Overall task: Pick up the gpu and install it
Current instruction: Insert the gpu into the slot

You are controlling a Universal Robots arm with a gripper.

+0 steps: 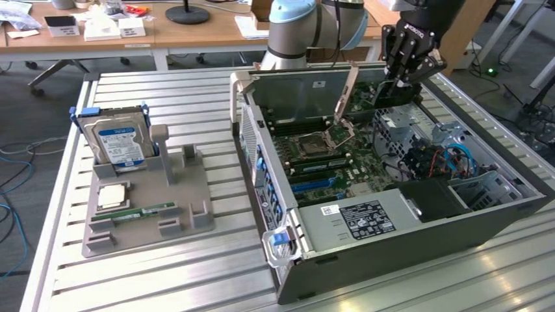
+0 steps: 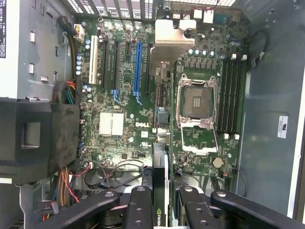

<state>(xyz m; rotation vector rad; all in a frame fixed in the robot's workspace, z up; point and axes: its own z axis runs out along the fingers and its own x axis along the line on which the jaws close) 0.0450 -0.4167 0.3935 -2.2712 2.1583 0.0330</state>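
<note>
Gripping the gpu point(image 2: 160, 167) edge-on, hand point(image 2: 164, 194) clenched around it, above the motherboard point(image 2: 119, 90).

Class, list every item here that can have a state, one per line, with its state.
computer case, open, side panel off.
gripper, shut on the gpu.
gpu, held edge-on over the computer case, not seated.
blue expansion slot, empty.
CPU socket, empty.
hard drive, upright in its stand.

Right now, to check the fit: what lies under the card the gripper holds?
The motherboard lies below, its blue slot and open processor socket in plain sight. The card hides the strip directly beneath it.
</note>
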